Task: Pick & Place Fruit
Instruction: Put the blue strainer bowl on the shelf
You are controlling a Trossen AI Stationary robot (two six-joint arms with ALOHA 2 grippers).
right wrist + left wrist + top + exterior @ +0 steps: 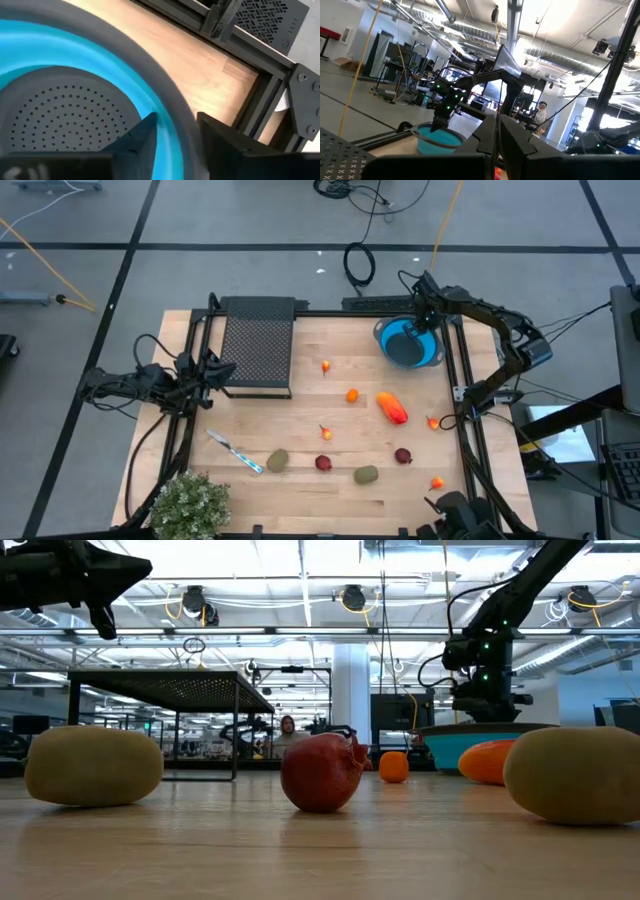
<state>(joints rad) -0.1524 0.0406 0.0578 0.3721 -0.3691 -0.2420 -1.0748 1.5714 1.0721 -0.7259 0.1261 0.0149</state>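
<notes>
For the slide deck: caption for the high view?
Right end effector over the blue bowl; fruit scattered on the table.

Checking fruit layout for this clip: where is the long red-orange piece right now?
In the high view the long red-orange piece lies right of the table's centre, beside a small orange ball and below the blue bowl.

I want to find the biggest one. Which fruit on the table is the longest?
The long red-orange piece near the table's middle-right, just right of a small orange ball. It is stretched out; the others are small balls, rounds or short ovals.

The right tool (424,319) hangs low at the far right, fingers parted; the left tool (208,370) waits closed at the left edge.
</notes>
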